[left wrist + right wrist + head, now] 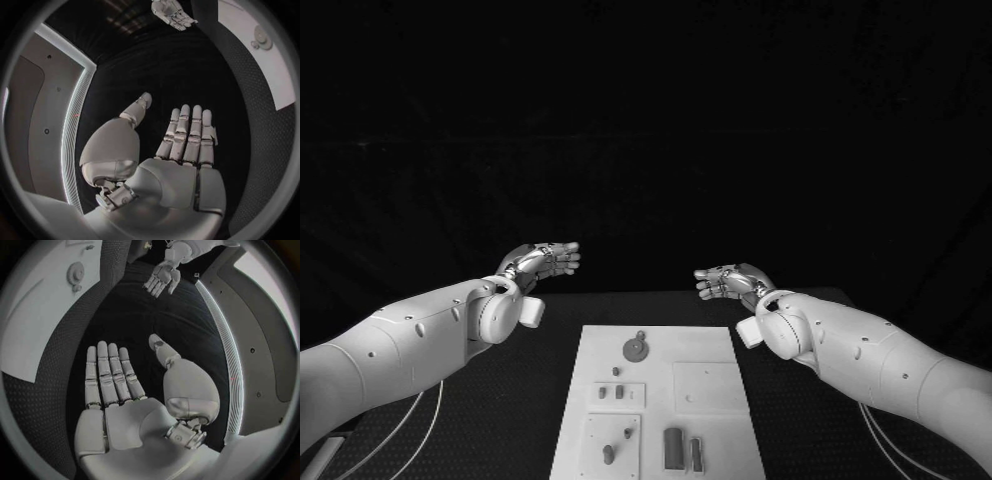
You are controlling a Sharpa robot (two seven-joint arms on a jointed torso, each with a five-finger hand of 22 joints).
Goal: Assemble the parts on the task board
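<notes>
We held both hands raised beyond the far end of the task board (661,400), the left hand (542,262) and the right hand (730,282) flat, fingers extended and holding nothing. The parts lay on the board: a round gear-like piece (635,349) near its far end, small pegs (612,392) in the middle, 2 upright bars (682,448) nearest us. We judged them light, rigid and smooth, best pinched by their sides between fingertips.

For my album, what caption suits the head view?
Both robot hands, left robot hand and right robot hand, hover open beyond the white task board.
</notes>
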